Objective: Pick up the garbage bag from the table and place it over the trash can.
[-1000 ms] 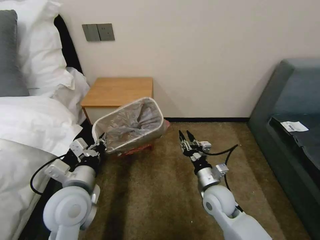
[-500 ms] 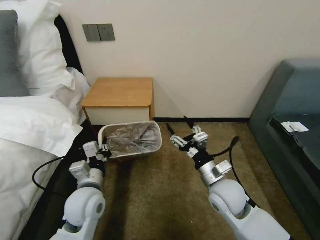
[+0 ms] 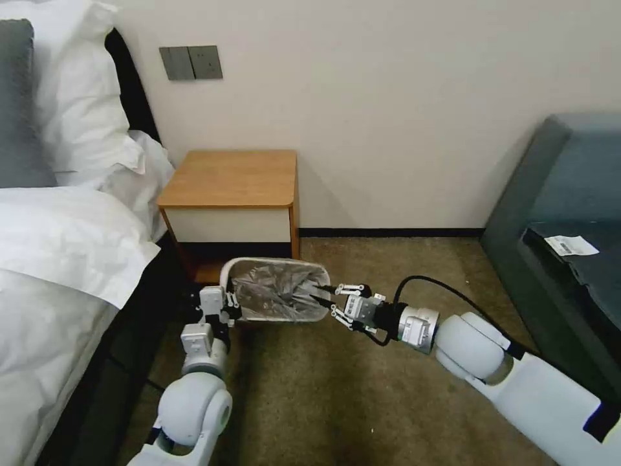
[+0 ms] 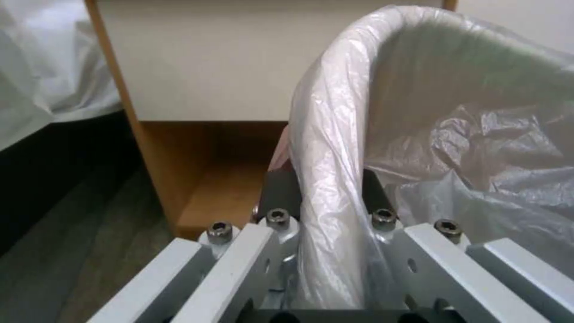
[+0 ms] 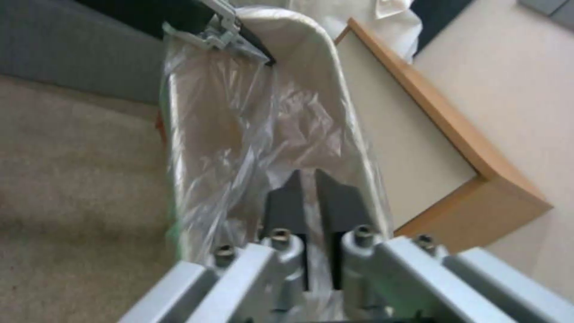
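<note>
Lowered trash can (image 3: pixel 275 299), still above the floor now.

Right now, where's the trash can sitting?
In the head view the trash can hangs above the carpet just in front of the table, lined with the garbage bag, between the left gripper and right gripper at its rim.

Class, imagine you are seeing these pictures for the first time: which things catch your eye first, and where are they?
First, the trash can above the carpet in front of the table, lined with the garbage bag. The left gripper pinches its rim at the bed side, the right gripper reaches over the opposite end. In the left wrist view, the bag film folds over the rim between the fingers.
</note>
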{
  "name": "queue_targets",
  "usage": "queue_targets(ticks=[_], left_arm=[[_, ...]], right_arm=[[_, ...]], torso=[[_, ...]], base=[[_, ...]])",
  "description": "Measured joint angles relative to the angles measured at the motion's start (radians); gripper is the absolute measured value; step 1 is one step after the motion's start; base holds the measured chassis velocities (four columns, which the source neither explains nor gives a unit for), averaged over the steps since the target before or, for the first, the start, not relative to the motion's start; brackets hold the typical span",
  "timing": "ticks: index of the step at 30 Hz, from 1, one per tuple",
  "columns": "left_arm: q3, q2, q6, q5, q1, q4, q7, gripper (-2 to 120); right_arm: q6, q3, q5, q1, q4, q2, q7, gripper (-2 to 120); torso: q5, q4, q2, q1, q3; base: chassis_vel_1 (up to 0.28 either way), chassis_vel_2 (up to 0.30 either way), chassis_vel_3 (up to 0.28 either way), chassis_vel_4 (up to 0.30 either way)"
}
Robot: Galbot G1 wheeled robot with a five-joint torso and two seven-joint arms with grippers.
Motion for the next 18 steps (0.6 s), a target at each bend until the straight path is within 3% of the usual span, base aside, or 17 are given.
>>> queue_targets(ticks=[6,18], left_arm=[[0.026,-0.008,-0.001,0.025,-0.003,0.004,0.002,8],[0.036,-0.014,-0.003,0.049,-0.007,-0.002,0.002,8]], right_arm=[[-0.030,-0.071,0.048,0.083,-0.042,0.012,0.008,0],[-0.084,-0.254,0.085,0.239,-0.201,0.131,0.034,0]], torso=[[-0.0001,-0.0002,0.000,0.000,0.000],[-0.0002,0.0001,0.000,0.000,0.000]], base=[[0.000,0.000,0.000,0.000],[0.000,0.000,0.000,0.000]])
